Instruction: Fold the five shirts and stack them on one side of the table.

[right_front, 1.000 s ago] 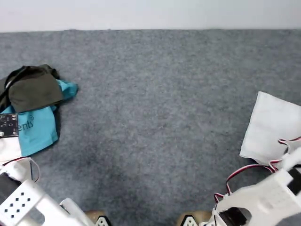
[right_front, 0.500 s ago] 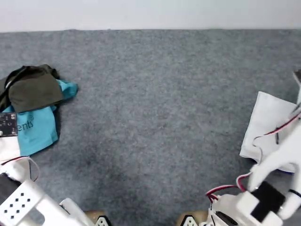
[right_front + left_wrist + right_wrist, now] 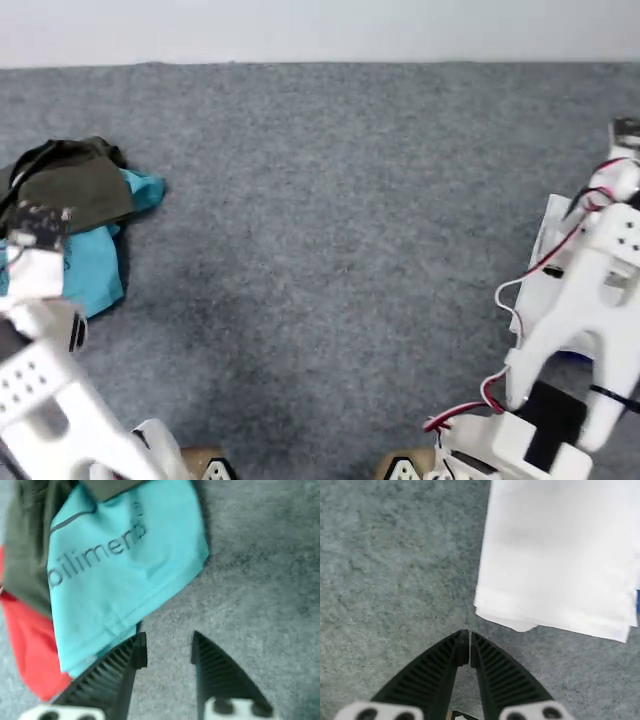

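A loose pile of shirts lies at the table's left edge, with a dark olive shirt [image 3: 75, 190] on top of a teal printed shirt [image 3: 95, 265]. In the left wrist view the teal shirt [image 3: 125, 565] overlaps a red shirt [image 3: 27, 650] and the olive shirt [image 3: 30, 555]. My left gripper [image 3: 167, 647] hangs open over the carpet just off the teal shirt's hem, holding nothing. A folded white shirt [image 3: 552, 250] lies at the right edge. My right gripper [image 3: 469, 641] is shut and empty, just off the white shirt's [image 3: 560, 555] corner.
Grey carpet [image 3: 330, 220] covers the table, with wide open room in the middle. A blue edge [image 3: 637, 605] peeks from under the white shirt. The right arm [image 3: 590, 300] stretches over the white shirt, and the left arm [image 3: 40, 380] rises from the near left corner.
The right arm swung from the near right corner up over the white shirt. The left arm pushed forward toward the shirt pile.
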